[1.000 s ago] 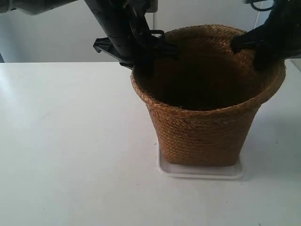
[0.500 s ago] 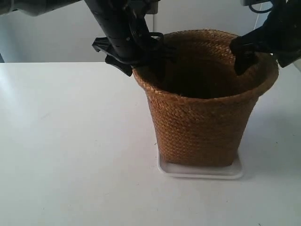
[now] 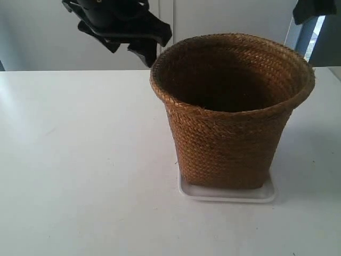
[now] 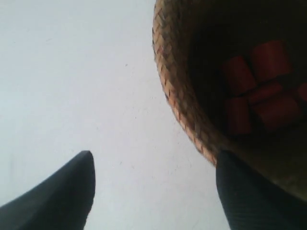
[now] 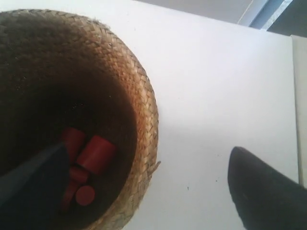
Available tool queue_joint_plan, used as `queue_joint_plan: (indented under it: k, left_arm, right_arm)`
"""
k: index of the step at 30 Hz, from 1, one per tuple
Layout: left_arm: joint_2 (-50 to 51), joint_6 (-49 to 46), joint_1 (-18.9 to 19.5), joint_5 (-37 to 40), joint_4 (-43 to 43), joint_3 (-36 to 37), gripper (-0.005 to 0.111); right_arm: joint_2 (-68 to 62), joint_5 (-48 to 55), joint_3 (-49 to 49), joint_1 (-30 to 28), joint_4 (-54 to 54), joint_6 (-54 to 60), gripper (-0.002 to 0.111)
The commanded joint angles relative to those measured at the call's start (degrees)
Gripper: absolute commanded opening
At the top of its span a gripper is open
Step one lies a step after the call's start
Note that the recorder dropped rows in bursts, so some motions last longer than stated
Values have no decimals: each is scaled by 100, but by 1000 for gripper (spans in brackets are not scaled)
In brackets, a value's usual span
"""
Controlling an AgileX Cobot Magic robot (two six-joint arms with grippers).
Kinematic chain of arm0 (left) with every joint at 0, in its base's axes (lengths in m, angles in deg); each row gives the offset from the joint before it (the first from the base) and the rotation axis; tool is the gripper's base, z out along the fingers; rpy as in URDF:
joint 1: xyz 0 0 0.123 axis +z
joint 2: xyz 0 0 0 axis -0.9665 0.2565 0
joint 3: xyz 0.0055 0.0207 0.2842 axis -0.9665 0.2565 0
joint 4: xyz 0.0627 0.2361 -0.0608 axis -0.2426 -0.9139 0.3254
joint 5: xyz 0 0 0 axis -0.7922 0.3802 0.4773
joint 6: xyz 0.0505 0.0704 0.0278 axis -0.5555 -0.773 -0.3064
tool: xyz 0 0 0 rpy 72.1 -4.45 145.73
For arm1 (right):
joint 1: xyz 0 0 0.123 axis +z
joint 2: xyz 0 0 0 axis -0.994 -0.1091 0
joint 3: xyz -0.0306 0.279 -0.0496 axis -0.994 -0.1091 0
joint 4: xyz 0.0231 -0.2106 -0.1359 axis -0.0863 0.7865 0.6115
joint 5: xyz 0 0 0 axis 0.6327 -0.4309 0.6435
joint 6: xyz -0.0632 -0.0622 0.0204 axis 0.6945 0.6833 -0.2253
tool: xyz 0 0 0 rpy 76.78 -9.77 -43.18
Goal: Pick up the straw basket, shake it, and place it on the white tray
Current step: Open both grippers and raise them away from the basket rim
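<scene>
The straw basket [image 3: 229, 144] stands upright on the white tray [image 3: 229, 195], which lies flat on the white tabletop [image 3: 80, 160]. The basket's squarish base covers nearly all of the tray, so only a thin strip of the tray's low rim shows along the front and at the 2 near corners. The basket flares toward its braided rim, and its inside is dark in the exterior view. Both wrist views look down into it and show several red cylinders [image 5: 96, 153] lying in a loose heap on the bottom. The left pincer [image 4: 154, 153] is spread wide and pinches nothing. One of its dark fingers [image 4: 62, 191] hangs over bare tabletop and the other over the edge of the basket, with the braided rim passing between them. The right pincer [image 5: 148, 148] is also spread wide and holds nothing. One finger [image 5: 264, 187] is over the tabletop outside the basket and the other over the basket's mouth. In the exterior view, the arm at the exterior view's left [image 3: 114, 21] hangs above the tabletop, just beside the basket's rim and higher than it, clear of the weave. Of the arm at the exterior view's right [image 3: 311, 8], only a dark corner shows at the top edge, well above the rim.
</scene>
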Motion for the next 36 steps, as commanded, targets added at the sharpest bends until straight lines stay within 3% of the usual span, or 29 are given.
queue_joint_plan:
  k: [1, 6, 9, 12, 13, 17, 18, 24, 36]
  left_arm:
    - [-332, -460, -40, 737, 13, -6, 62]
    - [-642, -738, -40, 737, 2, 139, 37]
    - [-862, -740, -40, 737, 2, 336, 18]
    - [-1120, -751, -40, 459, 13, 713, 0]
    - [-1216, -751, -40, 317, 13, 851, 0]
    - [-1577, -751, -40, -317, 13, 1382, 0]
    - [-1686, -751, -40, -517, 13, 1546, 0]
    - [-2352, -751, -40, -1402, 13, 2626, 0]
    - [-3774, -512, -40, -2990, 122, 4387, 0]
  right_arm:
    - [419, 253, 46, -21, -30, 56, 84]
    - [703, 418, 46, -21, -84, 56, 78]
    - [872, 458, -100, -21, -185, 105, 67]
    - [1075, 403, -512, -21, -287, 117, 48]
    - [1126, 389, -640, -21, -326, 156, 44]
    - [1433, -10, -1352, -21, -353, 490, 3]
    - [1532, -195, -1521, -21, -362, 503, 0]
    - [2047, -970, -2210, -21, -724, 513, 0]
    - [2564, -1355, -3126, -21, -738, 605, 0]
